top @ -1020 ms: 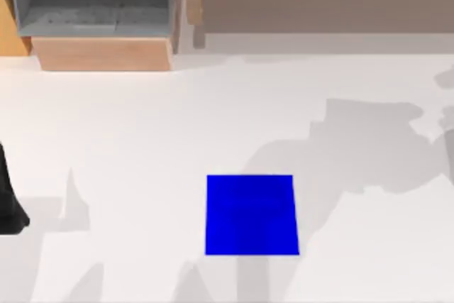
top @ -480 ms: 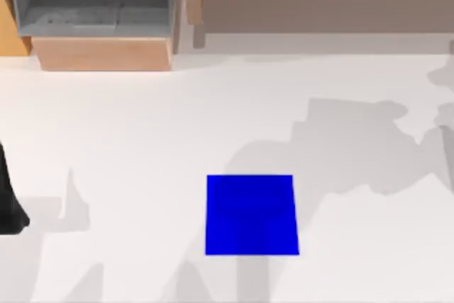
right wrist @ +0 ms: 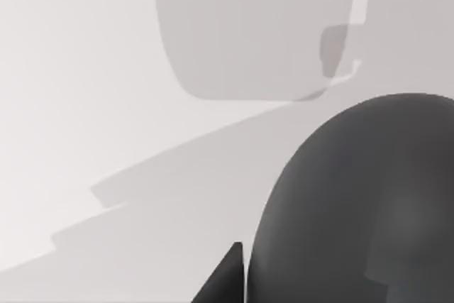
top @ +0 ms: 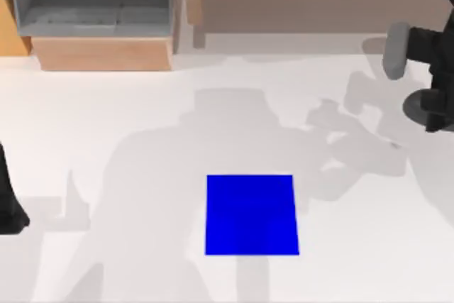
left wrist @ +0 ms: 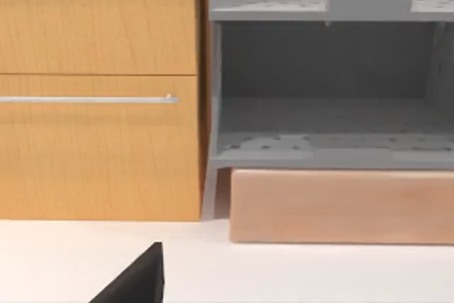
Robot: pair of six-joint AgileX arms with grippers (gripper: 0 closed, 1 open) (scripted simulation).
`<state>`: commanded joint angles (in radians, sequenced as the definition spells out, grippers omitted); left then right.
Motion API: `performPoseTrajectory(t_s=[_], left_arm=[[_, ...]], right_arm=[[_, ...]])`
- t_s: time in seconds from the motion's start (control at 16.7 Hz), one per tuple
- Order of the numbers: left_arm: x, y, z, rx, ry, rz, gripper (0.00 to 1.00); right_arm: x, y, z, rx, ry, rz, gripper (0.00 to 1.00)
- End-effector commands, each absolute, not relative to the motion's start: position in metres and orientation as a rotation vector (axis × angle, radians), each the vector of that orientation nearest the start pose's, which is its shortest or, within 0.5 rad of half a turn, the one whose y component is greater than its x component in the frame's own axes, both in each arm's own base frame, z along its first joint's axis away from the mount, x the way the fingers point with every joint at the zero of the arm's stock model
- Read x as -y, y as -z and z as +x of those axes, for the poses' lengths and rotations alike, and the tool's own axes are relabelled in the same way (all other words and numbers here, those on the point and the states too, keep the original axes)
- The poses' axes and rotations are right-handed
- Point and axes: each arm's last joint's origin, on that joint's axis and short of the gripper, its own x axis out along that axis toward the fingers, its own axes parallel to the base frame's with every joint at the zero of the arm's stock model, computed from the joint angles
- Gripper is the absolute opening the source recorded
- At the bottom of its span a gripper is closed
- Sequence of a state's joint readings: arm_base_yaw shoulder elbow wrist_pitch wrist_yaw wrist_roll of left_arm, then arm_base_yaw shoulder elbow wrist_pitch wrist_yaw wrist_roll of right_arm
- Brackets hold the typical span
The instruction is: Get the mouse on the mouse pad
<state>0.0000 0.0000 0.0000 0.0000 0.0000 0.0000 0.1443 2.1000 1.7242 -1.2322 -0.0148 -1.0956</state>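
1. Since a second earlier, my right arm [top: 429,69] had swung in at the table's far right.
2. A dark rounded body, probably the mouse [right wrist: 362,211], sat against its fingers; grip: cannot tell.
3. From there the mouse pad [top: 251,215] lay leftward and nearer, bare.
4. My left arm [top: 8,204] sat parked at the left edge.

Top view looks straight down on the white table [top: 142,140] — left wrist view faces the shelf unit [left wrist: 319,104] low and close, shared with the top view; right wrist view hangs near the tabletop.
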Motion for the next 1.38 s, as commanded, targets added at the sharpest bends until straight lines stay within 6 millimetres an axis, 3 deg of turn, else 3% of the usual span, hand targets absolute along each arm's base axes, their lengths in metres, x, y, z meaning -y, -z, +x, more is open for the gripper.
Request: performPoseTrajectory(t_s=[0.18,0.42,0.66,0.9,1.38], left_arm=[[0.001,-0.160,0.106,0.000,0.000,0.000,1.00],[0.001,-0.160,0.106,0.000,0.000,0.000,1.00],[0.001,-0.160,0.106,0.000,0.000,0.000,1.00],[0.001,-0.160,0.106,0.000,0.000,0.000,1.00],[0.001,-0.160,0.106,0.000,0.000,0.000,1.00]], right_arm=[[-0.131,-0.187,0.389,-1.158,-1.394,-1.310,0.00],[-0.217,-0.180,0.356,-0.735,-1.867,-1.745,0.00],[-0.279,-0.181,0.314,-0.296,-2.150,-2.042,0.00],[-0.307,-0.184,0.288,-0.055,-2.245,-2.171,0.00],[-0.307,-0.180,0.288,-0.054,-2.251,-2.171,0.00]])
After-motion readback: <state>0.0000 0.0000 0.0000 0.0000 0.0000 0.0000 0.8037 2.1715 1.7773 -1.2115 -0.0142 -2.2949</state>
